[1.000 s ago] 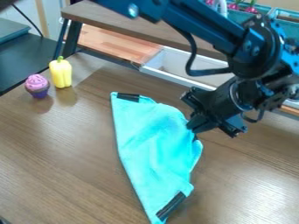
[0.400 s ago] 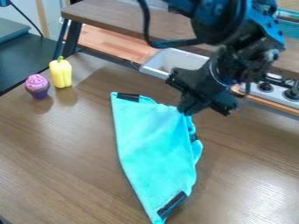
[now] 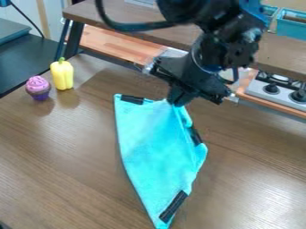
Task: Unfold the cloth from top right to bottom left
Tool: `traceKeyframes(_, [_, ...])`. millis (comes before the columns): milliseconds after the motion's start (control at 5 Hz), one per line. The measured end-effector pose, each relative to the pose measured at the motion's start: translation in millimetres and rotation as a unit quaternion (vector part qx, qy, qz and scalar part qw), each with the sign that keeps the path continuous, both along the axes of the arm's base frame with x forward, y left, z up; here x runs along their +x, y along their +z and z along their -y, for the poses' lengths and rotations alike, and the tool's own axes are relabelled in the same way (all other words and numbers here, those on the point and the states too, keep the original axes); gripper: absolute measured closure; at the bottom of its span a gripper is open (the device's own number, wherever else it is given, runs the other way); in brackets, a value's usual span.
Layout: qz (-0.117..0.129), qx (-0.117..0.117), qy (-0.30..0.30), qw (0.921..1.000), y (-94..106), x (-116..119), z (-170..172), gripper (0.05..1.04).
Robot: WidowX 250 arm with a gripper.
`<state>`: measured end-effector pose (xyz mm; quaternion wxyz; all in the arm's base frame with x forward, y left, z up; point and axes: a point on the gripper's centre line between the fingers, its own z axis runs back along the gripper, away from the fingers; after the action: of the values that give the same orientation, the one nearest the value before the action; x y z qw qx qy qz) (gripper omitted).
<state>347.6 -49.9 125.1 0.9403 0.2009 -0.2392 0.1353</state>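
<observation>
Brown wood grain runs across the tabletop (image 3: 65, 165) below and around the gripper (image 3: 177, 103), with a raised brown shelf (image 3: 128, 18) behind it. The gripper hangs down from the arm (image 3: 209, 47), tilted, its tips together and clamped on the upper edge of the turquoise cloth (image 3: 155, 152). From that pinch the cloth spreads out below and to the left, drawn up in folds just under the tips and tapering to a narrow point far below them. One black patch (image 3: 131, 99) lies on its corner just left of the tips, another (image 3: 196, 136) at the edge below and slightly right of them, and a third (image 3: 173, 206) near the bottom point. Well to the left of the gripper, and a little higher in the view, a yellow pepper (image 3: 62, 75) stands upright beside a pink-topped cupcake (image 3: 38, 88). Right of the gripper is a stove (image 3: 276, 96) with dark knobs.
</observation>
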Motion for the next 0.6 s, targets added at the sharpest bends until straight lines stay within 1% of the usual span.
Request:
traceKeyframes(400, [0.045, -0.042, 0.019, 0.9979, 8.8, -24, -27, 1.035])
traceKeyframes(600, [0.068, -0.088, 0.048, 0.9926, 7.9, -36, -52, 1.035])
